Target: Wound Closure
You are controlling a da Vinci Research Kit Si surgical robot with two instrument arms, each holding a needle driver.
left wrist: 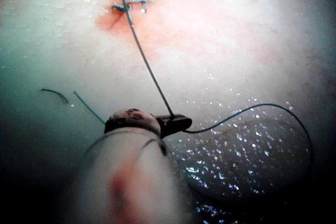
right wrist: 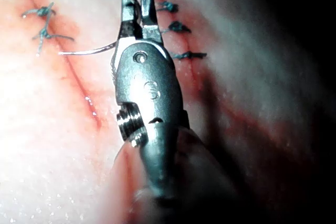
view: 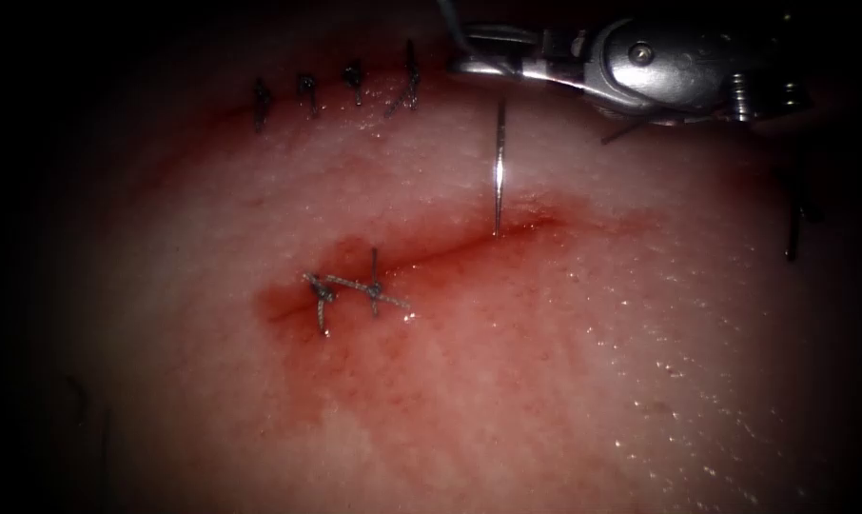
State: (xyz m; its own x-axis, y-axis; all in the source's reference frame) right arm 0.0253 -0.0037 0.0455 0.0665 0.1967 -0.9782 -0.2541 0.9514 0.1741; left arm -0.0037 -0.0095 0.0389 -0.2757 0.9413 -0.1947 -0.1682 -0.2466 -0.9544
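Needle point(view: 498, 171) held near its thread end by the right tool point(view: 493, 52), jaws parted.
Its tip hovers above the cut point(view: 469, 243); left tool point(left wrist: 173, 121) grips thread point(left wrist: 144, 59).

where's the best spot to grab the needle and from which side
Probably the bare shaft just behind the tip, coming from the left of the cut. The right end effector grips the needle further back along its curve, so its front length hangs free, pointing down at the cut, seemingly not in the tissue. The left end effector has thread at its tip.
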